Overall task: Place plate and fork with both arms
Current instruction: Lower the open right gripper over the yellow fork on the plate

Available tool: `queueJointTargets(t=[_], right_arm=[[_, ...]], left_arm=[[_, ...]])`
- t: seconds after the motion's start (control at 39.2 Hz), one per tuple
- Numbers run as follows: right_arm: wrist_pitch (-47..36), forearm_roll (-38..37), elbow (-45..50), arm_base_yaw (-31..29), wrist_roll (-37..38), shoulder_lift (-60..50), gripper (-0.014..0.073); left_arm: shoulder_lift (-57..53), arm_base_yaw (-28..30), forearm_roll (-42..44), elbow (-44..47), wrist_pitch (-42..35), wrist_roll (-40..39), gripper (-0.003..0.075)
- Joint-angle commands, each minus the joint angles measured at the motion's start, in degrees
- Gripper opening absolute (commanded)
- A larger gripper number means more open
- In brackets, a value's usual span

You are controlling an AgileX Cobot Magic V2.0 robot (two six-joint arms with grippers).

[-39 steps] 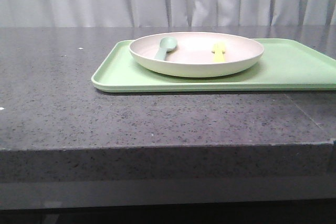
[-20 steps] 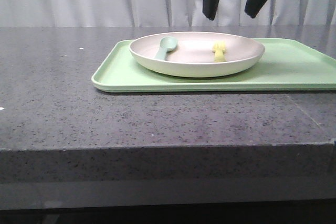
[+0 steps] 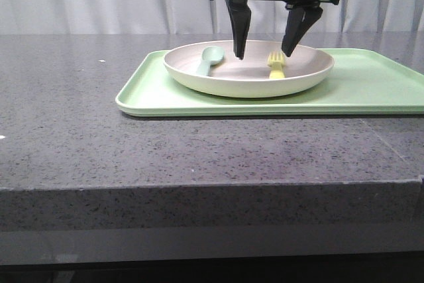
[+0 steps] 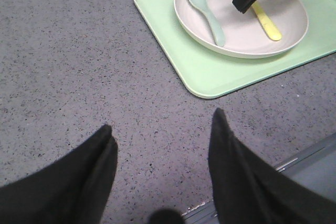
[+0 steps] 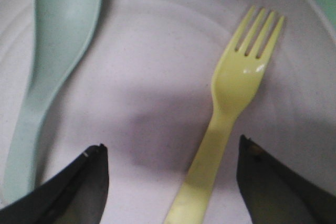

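Both fingers of our right gripper (image 3: 264, 52), spread wide, had dropped from above into the plate (image 3: 248, 83) on the tray (image 3: 371, 91), straddling the fork (image 3: 276, 65); a grasp looked imminent. Our left gripper (image 4: 160, 145) hung spread over the desk (image 3: 79, 137).

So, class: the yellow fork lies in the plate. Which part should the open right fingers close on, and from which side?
Probably the handle of the fork, from straight above. It lies flat in the plate, and the right gripper, open, already straddles the narrow handle, apart from the spoon.
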Motion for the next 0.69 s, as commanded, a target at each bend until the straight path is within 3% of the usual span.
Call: queueJointTargets(t=[0.0, 0.66], right_arm=[[5.53, -1.65, -2.01, -1.02, 0.87, -2.92, 0.0535], [5.63, 0.46, -1.87, -3.35, 1.49, -1.27, 0.0535]], left_arm=[[-0.1, 0.05, -1.25, -1.59, -3.82, -0.03, 0.039], [-0.1, 0.05, -1.25, -1.59, -3.82, -0.03, 0.039]])
